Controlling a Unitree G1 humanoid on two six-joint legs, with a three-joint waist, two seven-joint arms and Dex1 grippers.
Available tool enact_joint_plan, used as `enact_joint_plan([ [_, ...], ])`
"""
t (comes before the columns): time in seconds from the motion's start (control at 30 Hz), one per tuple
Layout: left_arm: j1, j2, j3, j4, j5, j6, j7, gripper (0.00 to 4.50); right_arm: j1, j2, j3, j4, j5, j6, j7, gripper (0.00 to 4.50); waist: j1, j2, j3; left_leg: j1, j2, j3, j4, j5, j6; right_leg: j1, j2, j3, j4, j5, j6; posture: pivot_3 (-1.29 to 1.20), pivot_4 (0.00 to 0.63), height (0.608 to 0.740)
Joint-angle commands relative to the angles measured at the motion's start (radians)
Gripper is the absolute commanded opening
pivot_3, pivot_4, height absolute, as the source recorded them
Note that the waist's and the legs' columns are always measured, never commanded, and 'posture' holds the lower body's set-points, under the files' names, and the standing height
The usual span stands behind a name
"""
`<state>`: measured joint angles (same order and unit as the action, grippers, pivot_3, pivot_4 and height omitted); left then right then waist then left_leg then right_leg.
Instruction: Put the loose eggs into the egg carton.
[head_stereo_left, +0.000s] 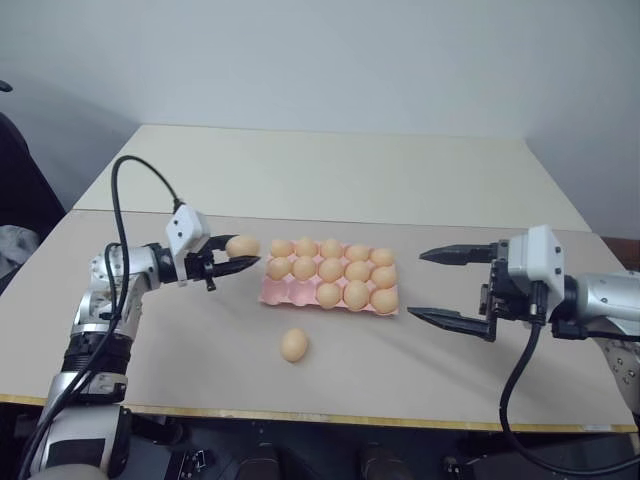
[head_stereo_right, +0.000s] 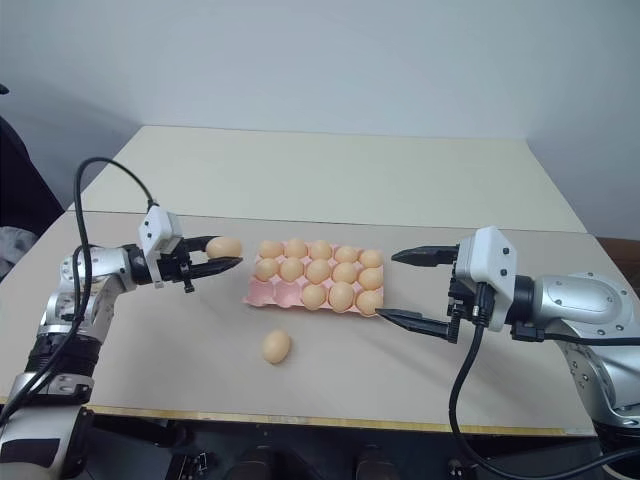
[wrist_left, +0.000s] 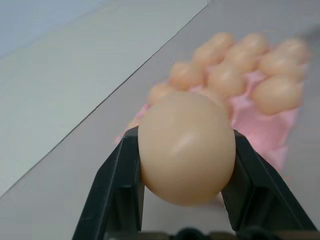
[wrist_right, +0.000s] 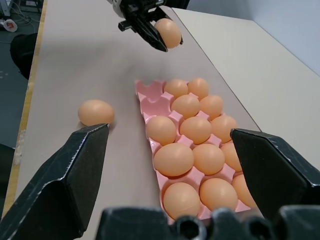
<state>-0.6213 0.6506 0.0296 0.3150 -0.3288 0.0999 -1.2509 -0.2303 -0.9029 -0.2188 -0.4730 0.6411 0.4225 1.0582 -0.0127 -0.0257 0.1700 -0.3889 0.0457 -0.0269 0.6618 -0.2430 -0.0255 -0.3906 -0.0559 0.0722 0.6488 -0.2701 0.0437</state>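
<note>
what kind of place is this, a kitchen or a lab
Probably a lab or test room, not a kitchen: plain beige tables pushed together, a bare pale wall, and only a pink moulded egg carton laid out.

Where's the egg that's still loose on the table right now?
In the left eye view, the loose egg lies on the table, just in front of the egg carton near its left end, apart from it and from both claws.

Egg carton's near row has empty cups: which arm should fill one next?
Left. Its pincer already grips an egg beside the carton; the right pincer is open, empty.
</note>
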Motion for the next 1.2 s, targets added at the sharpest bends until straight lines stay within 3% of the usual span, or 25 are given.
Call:
enact_joint_plan([
  [0.03,-0.013,-0.045,-0.043,-0.05,-0.03,0.047,-0.026,1.93,-0.013,0.0,-0.018,-0.023,0.006,-0.008,-0.014,4.5,-0.001,0.0,0.0,0.0,0.0,0.0,0.0,0.0,0.0,0.0,0.0,0.0,0.0,0.0,0.0,0.0,0.15,0.74],
  [0.33,-0.043,-0.118,-0.136,0.012,0.057,-0.002,-0.01,1.93,0.007,-0.007,-0.04,-0.052,0.017,0.003,-0.038,4.5,-0.005,0.0,0.0,0.0,0.0,0.0,0.0,0.0,0.0,0.0,0.0,0.0,0.0,0.0,0.0,0.0,0.15,0.74],
  [0.6,-0.041,-0.132,-0.144,0.017,0.078,-0.014,0.004,4.34,0.006,-0.008,-0.037,-0.048,0.018,-0.001,-0.039,4.5,-0.002,0.0,0.0,0.0,0.0,0.0,0.0,0.0,0.0,0.0,0.0,0.0,0.0,0.0,0.0,0.0,0.15,0.74],
  [0.63,-0.039,-0.129,-0.14,0.011,0.076,-0.009,0.008,4.48,0.005,-0.008,-0.036,-0.046,0.018,-0.002,-0.038,4.5,-0.002,0.0,0.0,0.0,0.0,0.0,0.0,0.0,0.0,0.0,0.0,0.0,0.0,0.0,0.0,0.0,0.15,0.74],
  [0.87,-0.012,-0.078,-0.089,-0.041,0.046,0.006,0.02,4.48,-0.009,-0.001,-0.019,-0.039,0.015,-0.004,-0.038,4.5,-0.006,0.0,0.0,0.0,0.0,0.0,0.0,0.0,0.0,0.0,0.0,0.0,0.0,0.0,0.0,0.0,0.15,0.74],
  [1.2,0.174,0.21,0.203,-0.263,-0.242,0.231,-0.128,4.48,-0.024,-0.004,-0.022,-0.002,0.05,0.008,-0.003,4.5,-0.014,0.0,0.0,0.0,0.001,0.0,0.0,0.0,0.0,0.0,0.0,0.0,0.0,0.0,0.0,0.0,0.15,0.74],
])
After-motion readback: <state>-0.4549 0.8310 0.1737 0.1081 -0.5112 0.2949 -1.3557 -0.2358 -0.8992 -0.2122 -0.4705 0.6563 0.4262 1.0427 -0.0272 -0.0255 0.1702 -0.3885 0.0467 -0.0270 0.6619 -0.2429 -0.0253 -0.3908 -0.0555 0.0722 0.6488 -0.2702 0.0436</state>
